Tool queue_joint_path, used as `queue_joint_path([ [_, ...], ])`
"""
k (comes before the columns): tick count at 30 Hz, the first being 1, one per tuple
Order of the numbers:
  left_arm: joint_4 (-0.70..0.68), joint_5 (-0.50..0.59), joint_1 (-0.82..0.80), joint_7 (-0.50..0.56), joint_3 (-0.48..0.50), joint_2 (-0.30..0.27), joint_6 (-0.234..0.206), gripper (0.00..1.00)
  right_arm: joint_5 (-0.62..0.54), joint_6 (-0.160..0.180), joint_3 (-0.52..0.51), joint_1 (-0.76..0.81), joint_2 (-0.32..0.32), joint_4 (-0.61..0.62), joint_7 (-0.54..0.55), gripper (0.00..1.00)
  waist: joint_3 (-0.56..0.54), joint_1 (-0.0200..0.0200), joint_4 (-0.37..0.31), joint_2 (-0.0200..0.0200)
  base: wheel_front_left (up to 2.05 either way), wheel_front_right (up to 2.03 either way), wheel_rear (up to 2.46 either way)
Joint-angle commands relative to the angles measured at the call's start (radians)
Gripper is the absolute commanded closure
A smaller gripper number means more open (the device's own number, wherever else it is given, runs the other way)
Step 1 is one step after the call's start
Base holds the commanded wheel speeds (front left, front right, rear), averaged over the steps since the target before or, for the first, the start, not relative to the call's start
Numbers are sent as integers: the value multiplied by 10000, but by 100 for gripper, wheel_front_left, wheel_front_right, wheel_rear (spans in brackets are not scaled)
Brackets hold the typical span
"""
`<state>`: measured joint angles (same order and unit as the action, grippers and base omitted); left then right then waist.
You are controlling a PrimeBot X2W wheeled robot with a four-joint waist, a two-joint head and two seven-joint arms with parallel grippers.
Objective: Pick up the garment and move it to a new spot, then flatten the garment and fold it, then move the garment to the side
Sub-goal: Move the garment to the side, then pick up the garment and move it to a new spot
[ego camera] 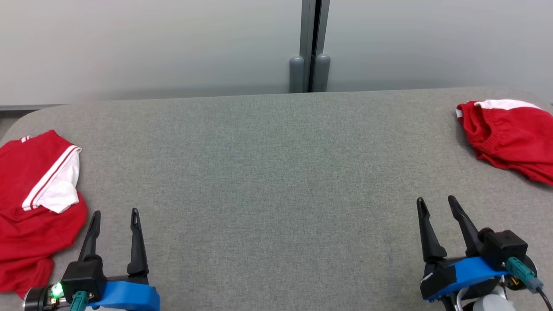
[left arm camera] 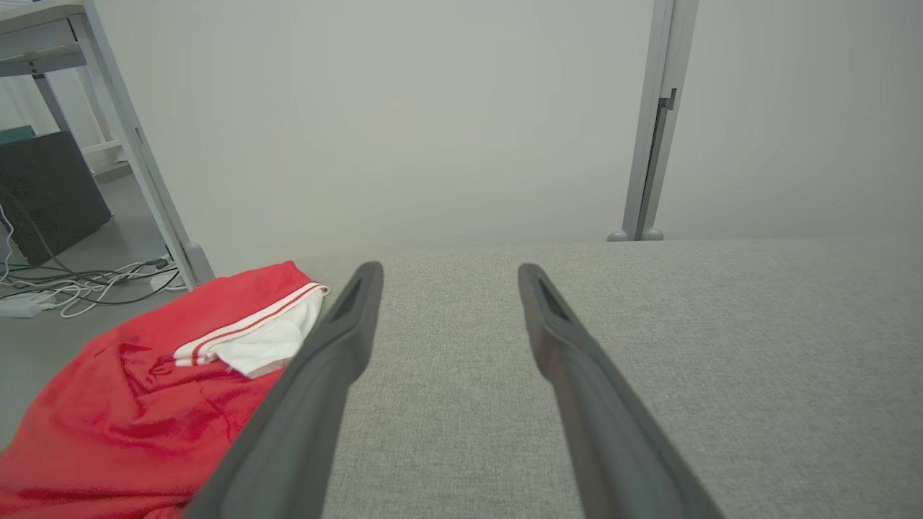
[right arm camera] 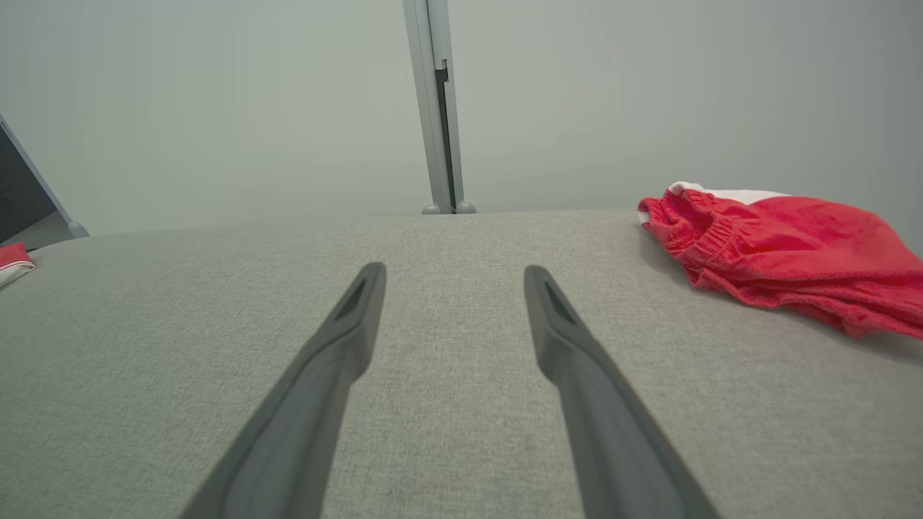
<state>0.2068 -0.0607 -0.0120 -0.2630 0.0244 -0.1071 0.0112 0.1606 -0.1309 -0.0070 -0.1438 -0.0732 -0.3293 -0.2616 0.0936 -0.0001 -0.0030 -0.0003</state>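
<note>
Left gripper (ego camera: 116, 211), right gripper (ego camera: 435, 198): fingers apart, empty, near desk (ego camera: 276, 172) front edge. Red-and-white garment (ego camera: 26, 194) bunched at left edge, red shorts (ego camera: 510, 134) at far right corner. Middle probably reserved for flattening.

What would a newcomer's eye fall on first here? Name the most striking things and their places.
The two bright reds stand out: a crumpled red garment with white striped trim at the left edge of the grey fabric-covered table, and a bunched red garment with an elastic waistband at its far right. Low in the head view, the left gripper and right gripper stand open and empty.
</note>
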Motion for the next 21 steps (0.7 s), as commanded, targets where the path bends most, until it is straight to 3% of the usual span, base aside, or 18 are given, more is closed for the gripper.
queue_joint_path([
  [1, 63, -9, 78, -25, 75, -8, 57, 0, -46, 0, -53, 236, 24, 104, -47, 0, -92, 1, -13, 3, 0, 0, 0],
  [21, 662, 14, 407, -25, 198, 22, 240, 0, -98, 0, -351, 1239, 226, 317, -48, 0, -876, 1, 260, 3, 0, 0, 0],
])
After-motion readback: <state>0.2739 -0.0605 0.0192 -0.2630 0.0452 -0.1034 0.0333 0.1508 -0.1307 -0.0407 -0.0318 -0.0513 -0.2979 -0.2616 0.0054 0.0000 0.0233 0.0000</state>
